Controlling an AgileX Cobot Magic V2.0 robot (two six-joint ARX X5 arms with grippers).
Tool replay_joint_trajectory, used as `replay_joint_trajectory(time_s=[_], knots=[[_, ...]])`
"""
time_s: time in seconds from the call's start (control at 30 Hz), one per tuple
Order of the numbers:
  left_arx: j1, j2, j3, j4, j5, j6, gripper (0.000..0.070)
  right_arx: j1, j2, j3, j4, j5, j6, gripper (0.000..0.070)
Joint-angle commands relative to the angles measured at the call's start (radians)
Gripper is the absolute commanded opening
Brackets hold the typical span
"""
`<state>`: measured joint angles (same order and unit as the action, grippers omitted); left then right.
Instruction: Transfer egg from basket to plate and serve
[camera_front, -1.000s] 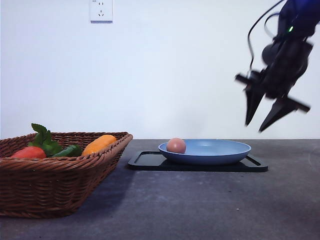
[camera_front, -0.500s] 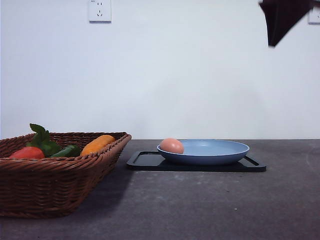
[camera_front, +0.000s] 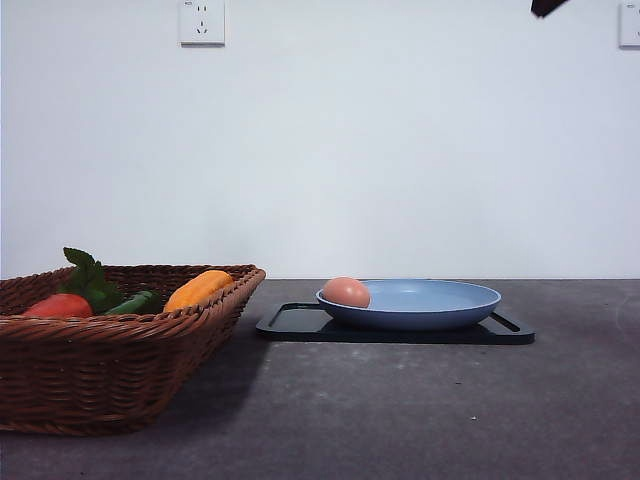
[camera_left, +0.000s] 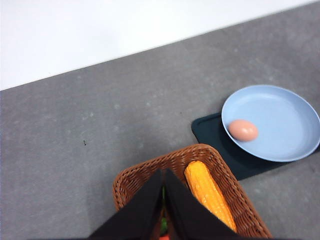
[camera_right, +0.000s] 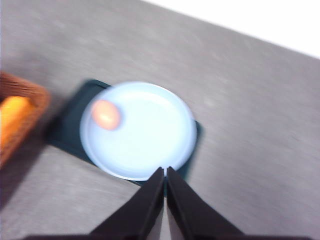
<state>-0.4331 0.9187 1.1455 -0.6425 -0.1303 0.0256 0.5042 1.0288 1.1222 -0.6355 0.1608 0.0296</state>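
Right arm (camera_front: 546, 7) risen nearly out of front view.

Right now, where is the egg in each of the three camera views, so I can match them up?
Front view: the egg sits at the left edge of the blue plate, just right of the basket.
Left wrist view: the egg lies in the plate's half nearer the basket.
Right wrist view: blurred, the egg lies on the plate's basket side.
Shared landmark: the black tray under the plate.
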Motion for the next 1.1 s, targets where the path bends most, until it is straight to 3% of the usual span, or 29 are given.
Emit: replay_joint_trajectory(time_s=[0.0,0.2,0.3,0.43,1.0,1.07], knots=[[0.002,-0.049,-0.060,0.061,0.007,-0.025,0.0000,0.023,-0.082,-0.159,0.145,0.005,-0.007,0.0000],[0.004,-0.296,-0.338,0.213,0.007,-0.135,0.0000,0.083,-0.345,-0.553,0.520,0.006,0.001,0.0000],[0.004,-0.403,-0.418,0.214,0.007,-0.184,0.0000,0.088,-0.433,-0.664,0.622,0.019,0.035,0.0000],[0.004,-0.468,-0.425,0.131,0.007,-0.225,0.0000,0.088,-0.494,-0.691,0.618,0.052,0.048,0.0000],[0.016,-0.505,-0.425,0.127,0.006,-0.222,0.0000,0.088,-0.636,-0.689,0.789,0.084,0.048,0.0000],[0.048,-0.542,-0.425,0.125,0.009,-0.185,0.0000,0.088,-0.648,-0.689,0.811,0.084,0.048,0.0000]])
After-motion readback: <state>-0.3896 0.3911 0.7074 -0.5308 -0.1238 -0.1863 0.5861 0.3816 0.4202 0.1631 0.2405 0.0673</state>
